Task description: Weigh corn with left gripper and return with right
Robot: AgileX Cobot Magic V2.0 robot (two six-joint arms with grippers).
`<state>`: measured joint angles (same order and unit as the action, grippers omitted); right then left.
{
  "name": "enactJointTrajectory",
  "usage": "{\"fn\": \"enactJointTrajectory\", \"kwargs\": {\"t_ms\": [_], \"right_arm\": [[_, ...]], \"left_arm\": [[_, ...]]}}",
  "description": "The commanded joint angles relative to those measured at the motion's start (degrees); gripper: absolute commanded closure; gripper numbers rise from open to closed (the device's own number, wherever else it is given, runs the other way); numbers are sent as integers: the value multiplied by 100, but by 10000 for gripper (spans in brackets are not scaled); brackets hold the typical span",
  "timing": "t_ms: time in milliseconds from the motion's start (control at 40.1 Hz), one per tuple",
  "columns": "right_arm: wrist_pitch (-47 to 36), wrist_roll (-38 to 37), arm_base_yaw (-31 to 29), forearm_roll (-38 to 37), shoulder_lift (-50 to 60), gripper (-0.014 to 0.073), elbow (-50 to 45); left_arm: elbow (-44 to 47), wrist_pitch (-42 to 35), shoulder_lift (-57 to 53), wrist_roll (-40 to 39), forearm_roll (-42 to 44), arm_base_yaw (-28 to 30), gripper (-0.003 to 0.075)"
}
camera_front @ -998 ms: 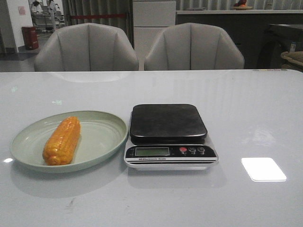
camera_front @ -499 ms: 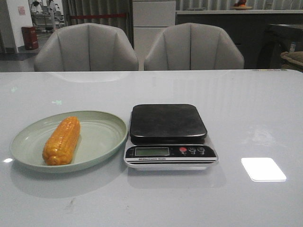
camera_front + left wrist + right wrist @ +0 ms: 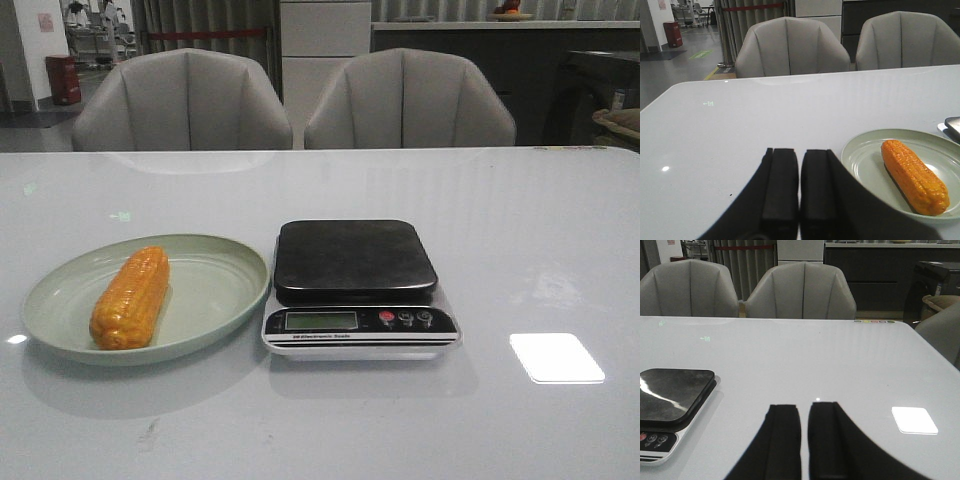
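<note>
Left fingers pressed nearly together, holding nothing, well above the desk just beside the plate. Right fingers likewise narrow and empty, near the scale. Corn lying lengthwise in the pale green plate; scale platform bare.

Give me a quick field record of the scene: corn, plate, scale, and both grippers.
corn: lying on the plate, lengthwise front to back
plate: pale green, left of the scale
scale: platform bare, digits on the display unreadable
left gripper: jaws shut, holding nothing, above table beside plate
right gripper: jaws nearly closed, holding nothing, above table right of scale
</note>
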<state>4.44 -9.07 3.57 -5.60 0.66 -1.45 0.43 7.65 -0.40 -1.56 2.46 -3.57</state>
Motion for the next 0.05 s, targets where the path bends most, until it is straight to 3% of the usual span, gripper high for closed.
{"fn": "enactJointTrajectory", "kwargs": {"t_ms": [0, 25], "right_arm": [[-444, -3, -37, -91, 100, 375, -25], [-444, -3, -37, -91, 100, 375, -25]], "left_arm": [[3, -478, -110, -19, -15, -39, 588], [3, -478, -110, -19, -15, -39, 588]]}}
